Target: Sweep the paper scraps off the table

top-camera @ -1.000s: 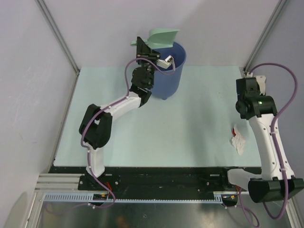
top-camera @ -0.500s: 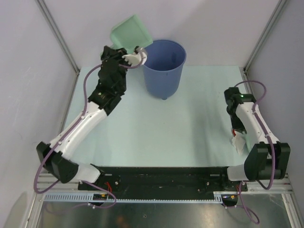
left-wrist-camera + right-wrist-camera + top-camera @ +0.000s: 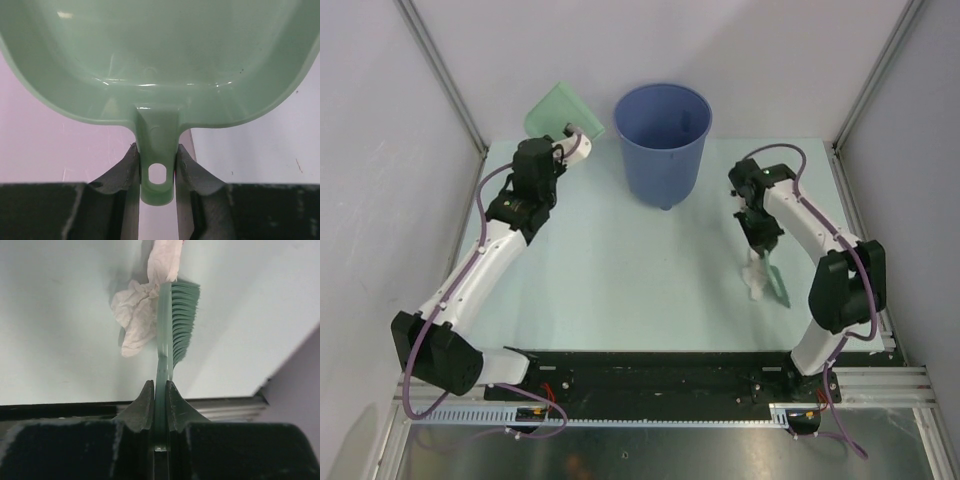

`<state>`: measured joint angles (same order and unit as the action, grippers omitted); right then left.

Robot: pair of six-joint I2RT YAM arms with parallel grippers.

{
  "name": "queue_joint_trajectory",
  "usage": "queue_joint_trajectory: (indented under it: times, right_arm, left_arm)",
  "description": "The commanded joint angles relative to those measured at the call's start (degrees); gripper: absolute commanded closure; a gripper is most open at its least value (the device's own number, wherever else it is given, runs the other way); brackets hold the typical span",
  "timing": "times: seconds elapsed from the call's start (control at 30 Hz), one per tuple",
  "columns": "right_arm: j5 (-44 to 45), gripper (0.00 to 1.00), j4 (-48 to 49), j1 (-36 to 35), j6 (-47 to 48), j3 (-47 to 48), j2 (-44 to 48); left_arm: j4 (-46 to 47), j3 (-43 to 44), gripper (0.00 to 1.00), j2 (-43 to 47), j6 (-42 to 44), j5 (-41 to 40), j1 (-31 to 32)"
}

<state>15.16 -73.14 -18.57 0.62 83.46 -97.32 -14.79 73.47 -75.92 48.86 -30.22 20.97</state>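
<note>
A white crumpled paper scrap (image 3: pixel 753 281) lies on the pale green table (image 3: pixel 620 280) at the right. It touches the left side of a green brush (image 3: pixel 777 281). My right gripper (image 3: pixel 761 243) is shut on the brush's thin handle, just behind the scrap. In the right wrist view the brush (image 3: pixel 181 315) points away from the gripper (image 3: pixel 160 389) with the scrap (image 3: pixel 136 314) bunched against its smooth back. My left gripper (image 3: pixel 570 138) is shut on the handle of a mint-green dustpan (image 3: pixel 561 108), held up at the back left. In the left wrist view the pan (image 3: pixel 160 60) fills the top, above the gripper (image 3: pixel 158 167).
A tall blue bucket (image 3: pixel 663 140) stands upright at the back middle of the table, between the two grippers. Grey walls with metal posts close in the back and sides. The table's black front edge (image 3: pixel 660 358) runs along the near side.
My left arm has swung the dustpan from over the bucket to the left of it and lower. My right arm has moved left with the brush, and the white scrap has shifted left.
</note>
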Motion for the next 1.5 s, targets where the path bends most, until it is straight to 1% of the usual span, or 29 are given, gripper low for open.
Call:
queue_joint_trajectory:
  times: [0.0,0.07,0.1,0.17,0.2,0.23,0.27,0.3,0.37,0.47,0.5,0.53,0.6,0.7,0.77,0.87,1.0,1.03,1.1,1.17,1.23,1.3,1.4,1.47]
  right_arm:
    - [-20.05,1.0,7.13,-6.91,-6.51,4.25,-3.67]
    - [-22.36,1.0,9.67,-9.63,-8.09,5.57,-3.41]
    - [-22.8,1.0,10.21,-12.17,-8.44,6.27,-3.14]
    - [-23.33,1.0,9.69,-14.91,-8.62,9.78,-2.79]
    - [-22.9,1.0,9.34,-17.62,-8.53,10.84,-2.79]
    - [-22.28,1.0,8.64,-18.6,-8.62,12.24,-2.53]
    - [-20.97,1.0,6.02,-19.65,-8.88,14.69,-2.61]
    - [-16.96,1.0,4.43,-21.14,-9.49,16.19,-2.53]
    - [-12.46,1.0,0.74,-21.86,-10.29,19.09,-1.48]
    - [-2.45,1.0,-2.34,-21.86,-11.08,21.03,0.63]
    - [-0.93,1.0,-2.79,-21.86,-11.34,21.91,1.16]
    - [0.39,1.0,-3.23,-21.95,-11.52,22.18,1.77]
    - [3.99,1.0,-2.71,-21.95,-11.78,21.23,3.8]
    - [7.24,1.0,1.5,-22.47,-11.61,18.85,5.64]
    - [8.56,1.0,5.18,-24.66,-11.0,17.09,5.91]
    - [10.06,1.0,8.8,-27.66,-8.62,16.21,4.69]
    - [8.58,1.0,4.42,-27.75,-14.24,18.58,-0.06]
    - [8.31,1.0,4.24,-28.1,-16.16,18.15,-0.67]
    - [5.25,1.0,6.25,-29.67,-16.62,15.51,-0.85]
    - [1.47,1.0,9.33,-30.82,-17.14,13.84,-1.91]
    - [-0.82,1.0,11.96,-32.14,-17.32,13.57,-4.0]
    - [-3.02,1.0,13.11,-32.93,-18.02,14.44,-5.68]
    - [-8.02,1.0,17.85,-35.04,-18.11,15.58,-8.23]
    - [-13.12,1.0,21.54,-36.54,-18.38,16.9,-10.77]
  left_arm:
    - [-0.07,0.53,1.0,3.32,-4.57,3.5,-1.55]
    - [-0.59,0.53,1.0,3.23,-4.39,3.5,-1.64]
    - [-0.86,0.53,1.0,3.15,-4.13,3.5,-1.64]
    - [-1.56,0.62,1.0,3.23,-4.3,3.76,-1.72]
    - [-2.17,0.71,1.0,3.5,-4.74,4.02,-1.72]
    - [-3.92,0.62,1.0,3.5,-5.09,4.29,-1.72]
    - [-5.24,0.53,1.0,3.76,-5.44,4.72,-1.81]
    - [-6.82,0.18,1.0,4.11,-6.05,5.77,-1.81]
    - [-11.92,-0.96,1.0,4.64,-6.23,6.92,-1.9]
    - [-19.38,-4.12,1.0,5.69,-5.88,8.5,-1.99]
    - [-21.4,-5.69,1.0,6.04,-5.62,9.12,-1.99]
    - [-25.6,-6.49,1.0,6.57,-5.62,10.17,-2.07]
    - [-31.84,-8.77,1.0,7.01,-5.36,11.49,-1.99]
    - [-37.31,-12.02,1.0,8.07,-4.04,12.9,-2.51]
    - [-39.08,-13.52,1.0,8.33,-2.9,14.83,-4.26]
    - [-41.55,-17.65,1.0,7.55,0.87,15.27,-6.55]
    - [-44.44,-25.55,1.0,7.28,4.13,13.61,-6.91]
    - [-44.8,-26.7,1.0,7.36,4.75,13.69,-6.82]
    - [-45.94,-28.9,1.0,7.1,6.15,14.48,-6.73]
    - [-46.73,-29.44,1.0,6.23,7.03,15.71,-6.65]
    - [-47.96,-28.91,1.0,3.77,6.95,18.87,-6.3]
    - [-48.4,-28.39,1.0,2.01,6.25,20.54,-5.86]
    - [-48.5,-27.86,1.0,-1.33,5.54,22.48,-5.06]
    - [-48.5,-27.59,1.0,-3.17,5.28,24.32,-4.8]
